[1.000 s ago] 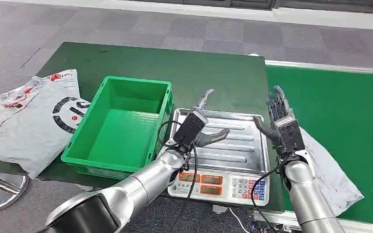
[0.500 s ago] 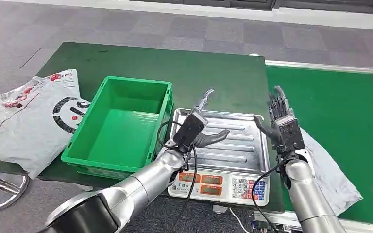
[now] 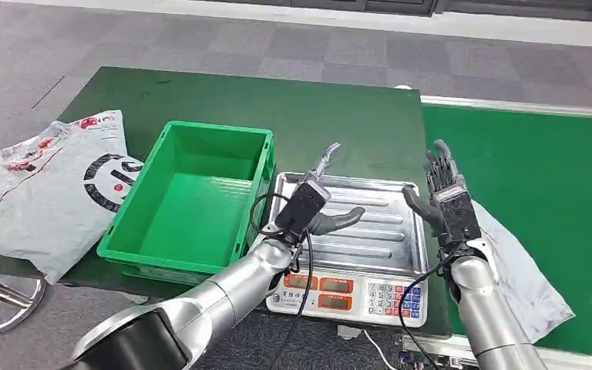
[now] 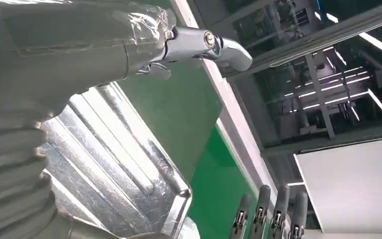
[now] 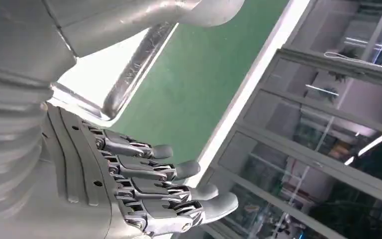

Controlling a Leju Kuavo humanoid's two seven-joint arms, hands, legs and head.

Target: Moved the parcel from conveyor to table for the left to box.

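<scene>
Parcel: a flat, pale grey plastic mailer bag [image 3: 526,284] lay on the bright green conveyor belt [image 3: 555,185], at about 4 o'clock in the head view, wrinkled and soft-looking.
Long axis: it ran from roughly 10 o'clock to 4 o'clock, one corner pointing toward the near right edge of the belt; its near-left part was hidden behind the right forearm.
Parcel versus hand: the right hand [image 3: 445,196] hovered up and to the left of it, at the parcel's 10 o'clock end, above the seam between scale and belt; whether it touched the bag could not be told.
Right hand: fingers straight and apart, pointing up toward 12 o'clock, thumb out toward the tray, nothing in it.
Left hand: the left hand [image 3: 317,202] hung over the ribbed stainless-steel tray [image 3: 378,239], thumb stretched toward 3 o'clock, one finger raised toward 12, fingers spread and holding nothing.
Scale: the tray sat on a white electronic weighing scale with orange displays and a keypad [image 3: 354,291], at 6 o'clock.
Box: an open green plastic crate [image 3: 193,196] stood just beside the scale at its 9 o'clock, on the dark green table [image 3: 277,108].
Other bag: a larger grey mailer bag with a black round logo and red print [image 3: 54,185] lay at 9 o'clock, hanging over the table's edge.
</scene>
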